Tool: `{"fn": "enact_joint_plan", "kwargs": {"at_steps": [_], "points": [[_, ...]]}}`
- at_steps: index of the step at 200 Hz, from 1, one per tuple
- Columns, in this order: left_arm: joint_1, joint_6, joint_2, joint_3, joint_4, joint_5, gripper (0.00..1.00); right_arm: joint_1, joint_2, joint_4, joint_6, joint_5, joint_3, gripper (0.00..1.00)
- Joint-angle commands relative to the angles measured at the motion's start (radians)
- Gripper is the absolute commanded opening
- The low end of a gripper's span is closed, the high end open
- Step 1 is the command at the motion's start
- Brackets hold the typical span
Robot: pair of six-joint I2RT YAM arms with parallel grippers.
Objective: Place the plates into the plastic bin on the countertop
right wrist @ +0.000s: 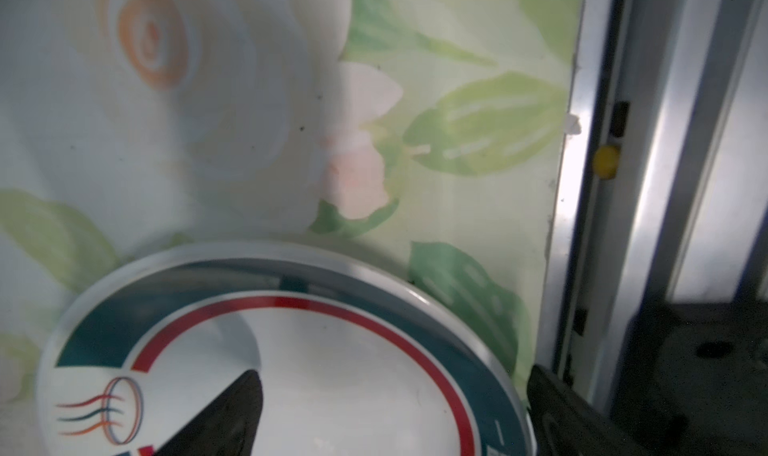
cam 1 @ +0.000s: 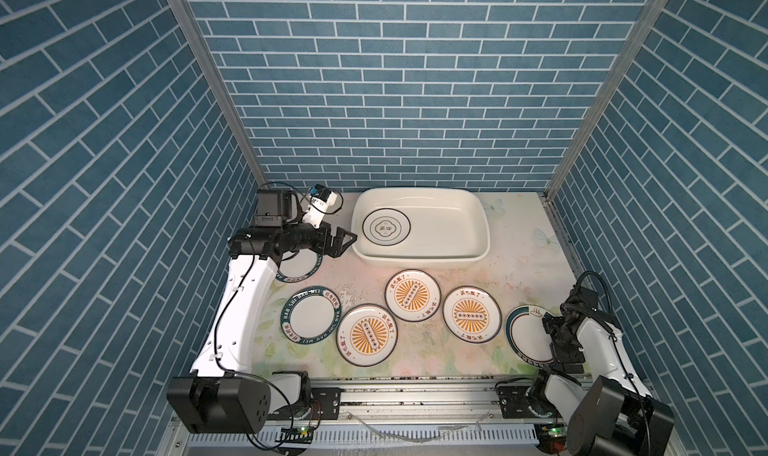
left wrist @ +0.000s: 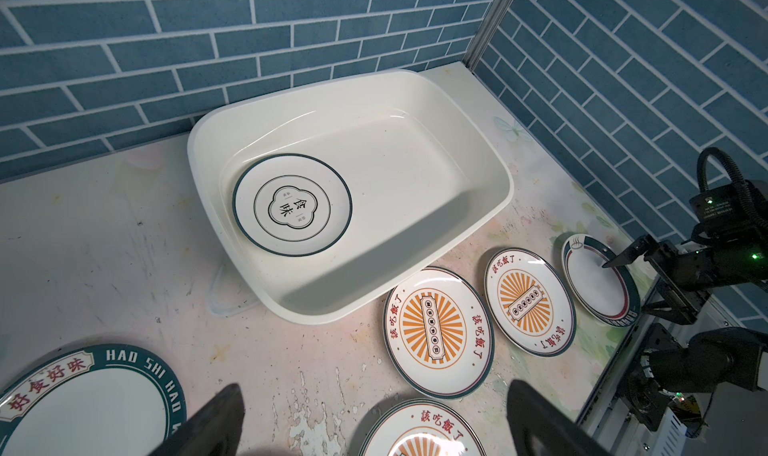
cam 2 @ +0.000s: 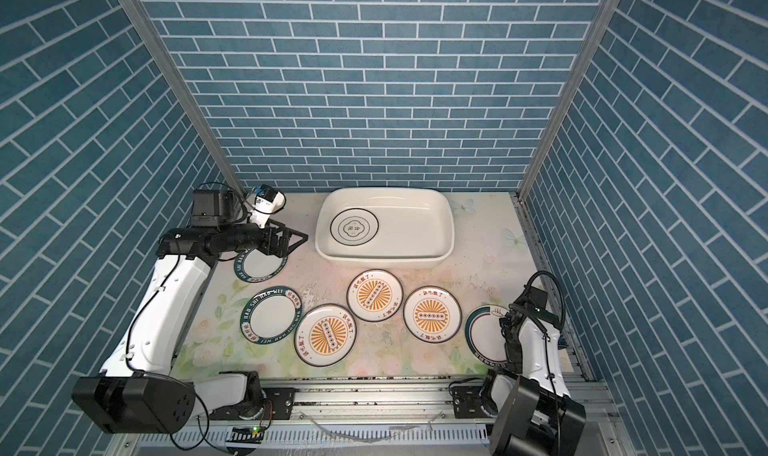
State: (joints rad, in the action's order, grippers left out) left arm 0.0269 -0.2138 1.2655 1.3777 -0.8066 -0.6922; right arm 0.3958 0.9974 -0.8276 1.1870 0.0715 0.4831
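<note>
Left gripper [cam 1: 347,246] gapes empty beside plastic bin [cam 1: 478,225], centre frame, one plate [cam 1: 386,228] inside. Right gripper [right wrist: 395,375] spread astride lower-right plate [cam 1: 525,333], its arm hiding part. Left arm covers part of a teal-band plate [cam 1: 298,266].

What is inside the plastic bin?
One white plate with a thin dark ring and a clover emblem lies flat at the left end of the plastic bin in both top views. Anything beneath it is covered.
</note>
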Motion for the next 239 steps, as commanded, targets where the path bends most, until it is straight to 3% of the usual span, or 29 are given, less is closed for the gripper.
{"fn": "enact_joint_plan", "kwargs": {"at_steps": [1,129,239], "points": [[0.007,0.004,-0.017,-0.015,0.007,0.008,1.00,0.006,-0.003,0.038,-0.020,-0.036,-0.022,0.99],[0.007,0.040,-0.028,-0.048,0.052,0.016,1.00,0.005,0.061,0.256,-0.031,-0.141,0.002,0.98],[0.007,0.053,-0.018,-0.047,0.066,0.025,1.00,0.005,0.297,0.473,-0.077,-0.237,0.135,0.94]]}}
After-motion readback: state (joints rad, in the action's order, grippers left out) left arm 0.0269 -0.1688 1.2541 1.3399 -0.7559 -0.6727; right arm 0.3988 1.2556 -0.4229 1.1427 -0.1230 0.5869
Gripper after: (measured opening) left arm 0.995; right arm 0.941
